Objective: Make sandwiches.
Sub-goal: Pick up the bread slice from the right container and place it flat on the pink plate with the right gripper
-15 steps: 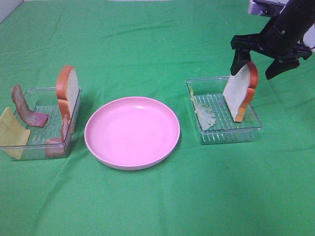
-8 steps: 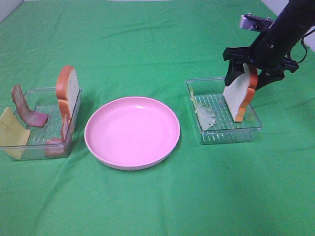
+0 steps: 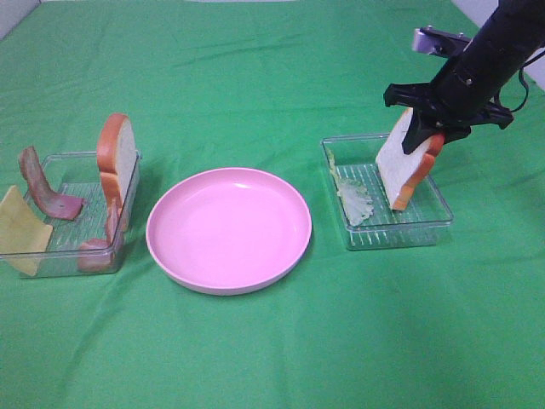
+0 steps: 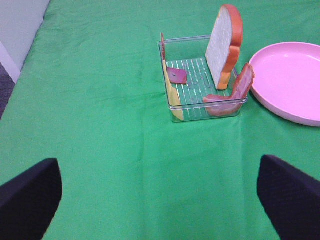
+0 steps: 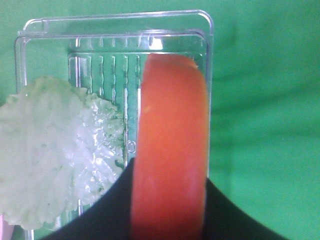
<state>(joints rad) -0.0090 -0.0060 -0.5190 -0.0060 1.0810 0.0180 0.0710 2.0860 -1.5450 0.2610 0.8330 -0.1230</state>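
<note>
My right gripper (image 3: 428, 128) is shut on the top crust of a bread slice (image 3: 407, 166) that stands tilted in the right clear tray (image 3: 426, 226). In the right wrist view the orange-brown crust (image 5: 172, 150) fills the gap between the black fingers (image 5: 107, 210). A pale lettuce leaf (image 3: 356, 198) lies in the same tray. A second bread slice (image 3: 117, 158) stands in the left tray (image 3: 51, 256) with bacon strips (image 3: 43, 187) and a cheese square (image 3: 17, 226). My left gripper (image 4: 160, 200) is open, well short of that tray, with nothing between its fingers.
A round pink plate (image 3: 228, 228) with nothing on it sits between the two trays on the green cloth. The left wrist view shows the left tray (image 4: 205, 107) with its bread (image 4: 225, 42) and bacon (image 4: 235, 90), and the plate's rim (image 4: 290, 80).
My right gripper came down over the bread slice and shut on its crust, and the slice now leans over. The left side has not changed.
</note>
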